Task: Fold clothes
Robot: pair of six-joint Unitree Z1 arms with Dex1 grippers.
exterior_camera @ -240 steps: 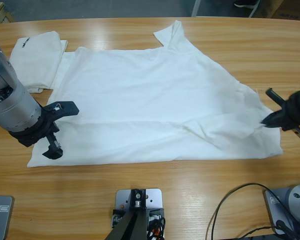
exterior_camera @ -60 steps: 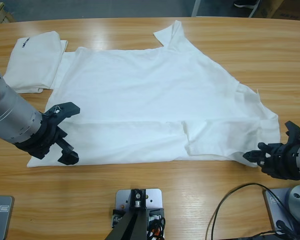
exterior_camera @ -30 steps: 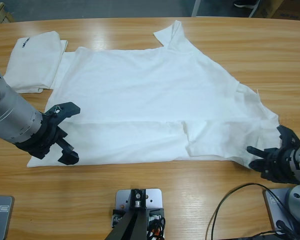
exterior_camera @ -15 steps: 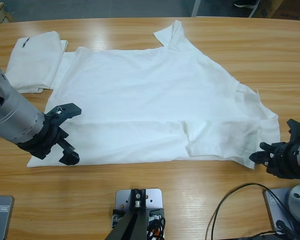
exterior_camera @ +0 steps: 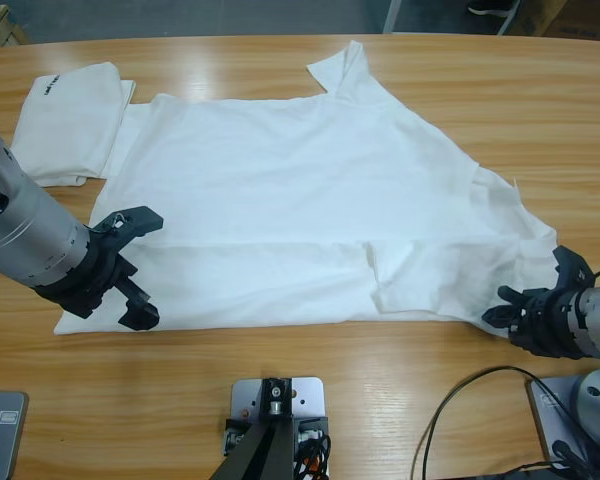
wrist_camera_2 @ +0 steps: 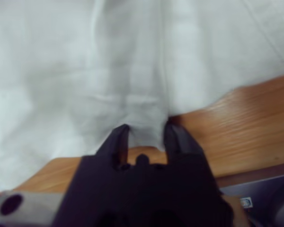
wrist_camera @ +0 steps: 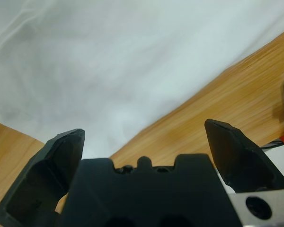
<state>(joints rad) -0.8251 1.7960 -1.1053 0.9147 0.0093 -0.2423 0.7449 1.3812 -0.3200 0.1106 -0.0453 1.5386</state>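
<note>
My right pincer point(wrist_camera_2: 144, 137) has its jaws drawn narrow with a tuck of the shirt's hem between them, at the near right corner of the spread T-shirt point(exterior_camera: 310, 200). My left pincer point(exterior_camera: 120, 265) stands wide, straddling the near left corner, gripping nothing. The cloth is thin, white, limp — I judge it light and floppy, likely to sag and crease, so corners and hem are the places to pinch. It lies wrinkled across the glossy wooden bench point(exterior_camera: 380, 390); a second folded shirt point(exterior_camera: 70, 115) sits at the far left.
</note>
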